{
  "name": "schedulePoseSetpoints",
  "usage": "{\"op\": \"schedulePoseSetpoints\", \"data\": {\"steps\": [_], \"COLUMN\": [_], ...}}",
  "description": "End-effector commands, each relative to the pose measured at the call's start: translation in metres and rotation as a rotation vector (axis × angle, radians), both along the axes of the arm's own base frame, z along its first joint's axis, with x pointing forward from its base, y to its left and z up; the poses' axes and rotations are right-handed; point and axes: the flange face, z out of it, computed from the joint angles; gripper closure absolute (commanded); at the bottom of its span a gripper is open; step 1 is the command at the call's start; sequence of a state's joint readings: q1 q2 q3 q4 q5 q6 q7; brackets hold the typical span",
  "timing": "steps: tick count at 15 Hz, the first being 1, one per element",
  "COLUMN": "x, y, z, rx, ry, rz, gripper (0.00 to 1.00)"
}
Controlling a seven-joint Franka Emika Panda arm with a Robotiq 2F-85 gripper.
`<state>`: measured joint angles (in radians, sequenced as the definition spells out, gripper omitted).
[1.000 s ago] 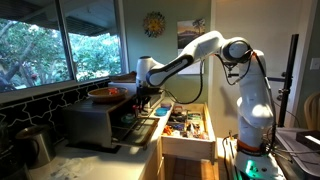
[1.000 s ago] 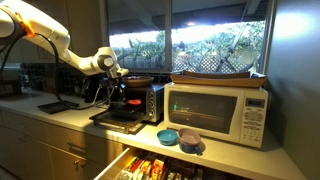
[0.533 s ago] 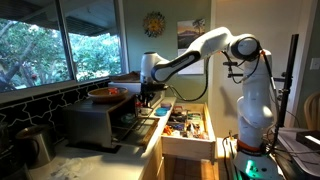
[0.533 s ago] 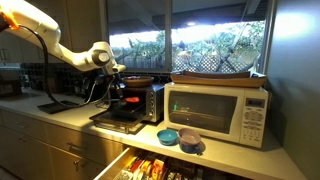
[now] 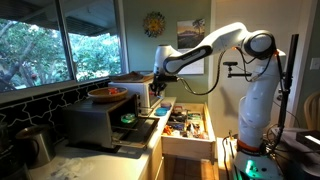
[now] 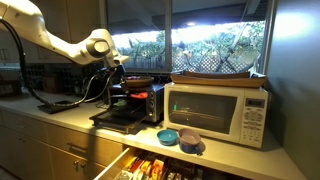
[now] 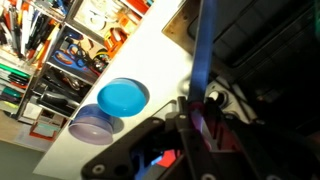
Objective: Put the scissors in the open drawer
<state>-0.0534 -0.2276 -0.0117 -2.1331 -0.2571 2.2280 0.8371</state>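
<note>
My gripper (image 7: 196, 118) is shut on the scissors (image 7: 203, 50), which show in the wrist view as a long blue strip with a red part between the jaws. In both exterior views the gripper (image 5: 160, 88) (image 6: 113, 78) hangs above the counter in front of the toaster oven (image 5: 98, 120). The scissors are too small to make out there. The open pale-wood drawer (image 5: 186, 142) lies below and beside the gripper, full of colourful utensils. It also shows in an exterior view (image 6: 150, 168) and at the upper left of the wrist view (image 7: 60, 45).
The toaster oven's door (image 5: 135, 128) is dropped down, and a bowl (image 5: 105, 94) sits on top. A white microwave (image 6: 216, 111) stands on the counter. A blue bowl (image 7: 122, 97) and a purple bowl (image 7: 90, 126) sit by the counter edge. A kettle (image 5: 35, 145) stands near the window.
The gripper has risen out of the toaster oven's opening and moved sideways toward the drawer side, still shut on the scissors.
</note>
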Motion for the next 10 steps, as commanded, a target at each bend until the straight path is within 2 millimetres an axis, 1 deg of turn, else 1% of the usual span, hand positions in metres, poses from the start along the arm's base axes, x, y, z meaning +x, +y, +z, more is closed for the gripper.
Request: {"op": "schedulePoseSetpoints", "data": {"steps": [1, 3, 5, 7, 10], "x": [-0.022, -0.027, -0.033, -0.041, -0.052], "y": [-0.068, -0.108, -0.143, -0.170, -0.198], "z": [-0.001, -0.012, -0.028, -0.045, -0.066], "rx": [0.011, 0.018, 0.015, 0.008, -0.020], "ry": [0.005, 0.009, 0.026, 0.050, 0.069], "rz": [-0.171, -0.271, -0.359, -0.429, -0.543], "gripper": [0.94, 0.94, 0.94, 0.94, 0.94]}}
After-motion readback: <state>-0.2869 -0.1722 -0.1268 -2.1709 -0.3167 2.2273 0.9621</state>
